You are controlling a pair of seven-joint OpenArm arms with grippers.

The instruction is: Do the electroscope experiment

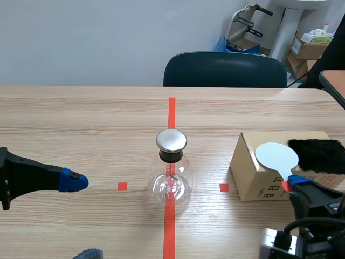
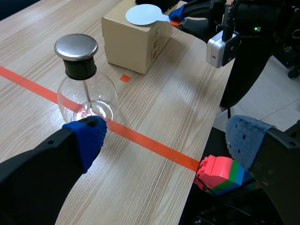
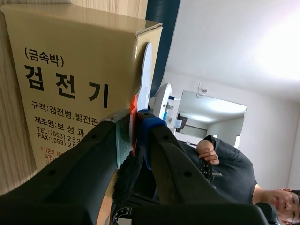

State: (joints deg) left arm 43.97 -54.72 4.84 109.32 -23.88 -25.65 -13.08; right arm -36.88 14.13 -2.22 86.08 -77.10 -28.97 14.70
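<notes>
The right hand (image 3: 136, 129) is clamped on the white disc paddle (image 1: 276, 156) over the cardboard box (image 1: 250, 178). The left hand (image 2: 164, 140) (fingers apart) hangs beside the glass flask (image 1: 171, 181).

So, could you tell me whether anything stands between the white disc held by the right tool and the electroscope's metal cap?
Nothing visible does: only bare table lies between the cardboard box under the white disc and the electroscope.

wooden table (image 1: 81, 118) is bearing 2 things | glass flask (image 1: 171, 181) is standing upright on the orange-red line | cardboard box (image 1: 250, 181) is sitting near it, apart
</notes>
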